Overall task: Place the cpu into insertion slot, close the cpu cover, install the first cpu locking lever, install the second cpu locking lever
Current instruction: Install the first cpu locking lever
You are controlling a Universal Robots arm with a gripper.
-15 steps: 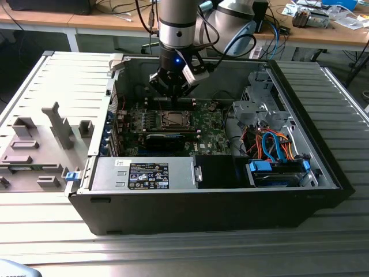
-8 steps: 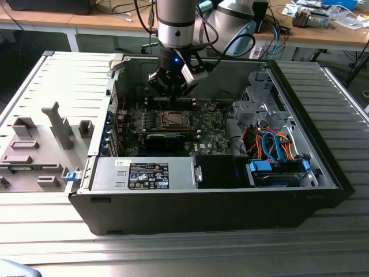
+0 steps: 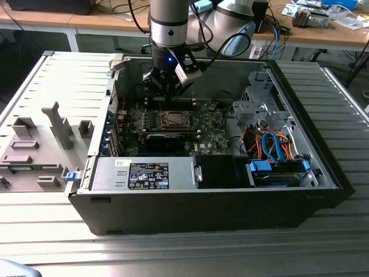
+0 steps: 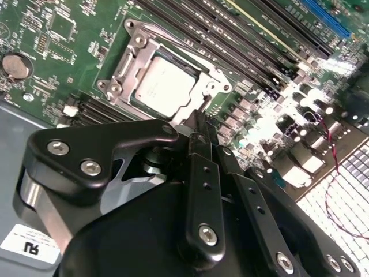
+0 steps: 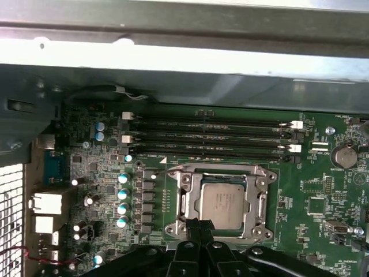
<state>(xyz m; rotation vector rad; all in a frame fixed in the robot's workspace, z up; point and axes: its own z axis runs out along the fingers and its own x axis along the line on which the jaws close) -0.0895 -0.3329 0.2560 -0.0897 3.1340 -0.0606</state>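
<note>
The cpu lies flat in the insertion slot on the green motherboard, its silver-grey top showing. The cpu cover is down over it, its silvery frame surrounding the chip. A thin metal lever runs along one side of the socket. My gripper hangs just above the board beside the socket. Its black fingers are pressed together with nothing between them, and the gripper's tips sit at the socket's edge.
The motherboard sits inside an open black computer case. Memory slots run next to the socket and capacitors stand on another side of it. A drive cage with orange and blue cables is at the exterior view's right. A grey fixture plate lies outside the case.
</note>
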